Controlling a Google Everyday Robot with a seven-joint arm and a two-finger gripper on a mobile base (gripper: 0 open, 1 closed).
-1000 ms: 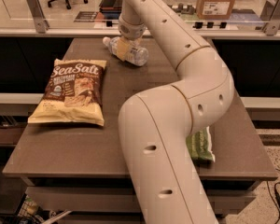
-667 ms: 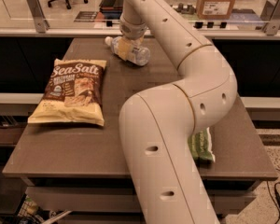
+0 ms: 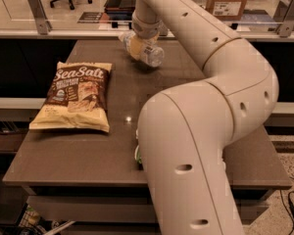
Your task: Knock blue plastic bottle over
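The blue plastic bottle (image 3: 146,52) is a small clear bottle with a pale label. It hangs tilted in my gripper just above the far middle of the brown table (image 3: 88,155), with its clear base pointing right and toward me. My gripper (image 3: 140,37) comes down from the cream arm and holds the bottle around its middle. The gripper's pale fingers show below the arm's wrist.
A Sea Salt snack bag (image 3: 76,98) lies flat on the left of the table. A sliver of a green bag (image 3: 136,153) shows beside my forearm (image 3: 186,146), which covers the table's right half. A rail and glass partition (image 3: 39,13) run behind the far edge.
The bottle and the gripper have shifted a little to the right. My forearm has swung right and now covers the green bag.
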